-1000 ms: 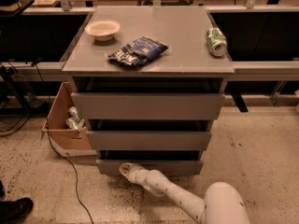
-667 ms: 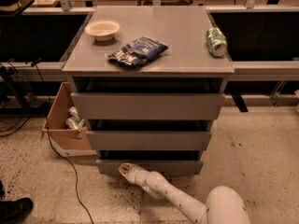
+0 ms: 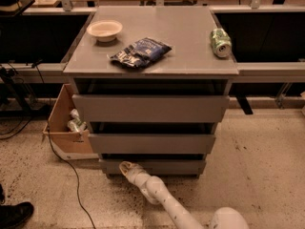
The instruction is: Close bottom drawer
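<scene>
A grey cabinet holds three stacked drawers. The bottom drawer is the slimmest grey front, low near the floor, and it sits almost flush under the middle front. My white arm reaches up from the lower right. My gripper is at the left part of the bottom drawer's front, touching or very close to it. The drawer's tray body is hidden.
On the cabinet top lie a white bowl, a dark snack bag and a green can on its side. An open cardboard box with cans stands left of the cabinet. A cable runs over the speckled floor. A shoe is at bottom left.
The bottom drawer front has moved back in toward the cabinet. My gripper has followed it inward at its left part.
</scene>
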Robot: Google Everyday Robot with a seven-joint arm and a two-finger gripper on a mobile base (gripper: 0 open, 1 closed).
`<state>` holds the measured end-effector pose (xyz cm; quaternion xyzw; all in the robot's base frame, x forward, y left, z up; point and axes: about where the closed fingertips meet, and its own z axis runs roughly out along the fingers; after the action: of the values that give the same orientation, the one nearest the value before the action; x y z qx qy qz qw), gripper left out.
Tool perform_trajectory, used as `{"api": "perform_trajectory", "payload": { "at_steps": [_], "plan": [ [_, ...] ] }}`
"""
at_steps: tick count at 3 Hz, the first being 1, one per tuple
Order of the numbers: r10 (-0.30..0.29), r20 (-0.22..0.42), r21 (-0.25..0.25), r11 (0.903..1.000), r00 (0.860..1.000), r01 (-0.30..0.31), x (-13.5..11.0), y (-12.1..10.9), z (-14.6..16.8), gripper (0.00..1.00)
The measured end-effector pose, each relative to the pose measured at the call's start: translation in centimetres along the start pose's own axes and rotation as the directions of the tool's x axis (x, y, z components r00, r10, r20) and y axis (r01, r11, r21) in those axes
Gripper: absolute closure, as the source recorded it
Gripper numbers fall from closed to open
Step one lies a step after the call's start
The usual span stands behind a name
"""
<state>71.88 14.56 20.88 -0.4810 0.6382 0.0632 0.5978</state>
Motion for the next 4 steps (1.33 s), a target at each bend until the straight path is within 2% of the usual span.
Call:
{"api": "perform_trajectory", "payload": {
  "at_steps": [1, 2, 3, 4],
  "plan": [
    [-0.008, 0.007, 0.015, 0.9999, 1.000, 0.008, -0.2, -0.2, -0.1, 1.00],
    [0.017, -0.017, -0.019, 0.9997, 1.000, -0.017, 0.5, 0.1, -0.9, 1.00],
    [0.122, -0.053, -0.032, 0.9918, 0.991, -0.124, -0.5, -3.5, -4.0, 1.00],
    [0.231, -0.120, -0.068, 0.9684, 0.966, -0.240, -0.5, -6.7, -10.4, 1.00]
  ]
}}
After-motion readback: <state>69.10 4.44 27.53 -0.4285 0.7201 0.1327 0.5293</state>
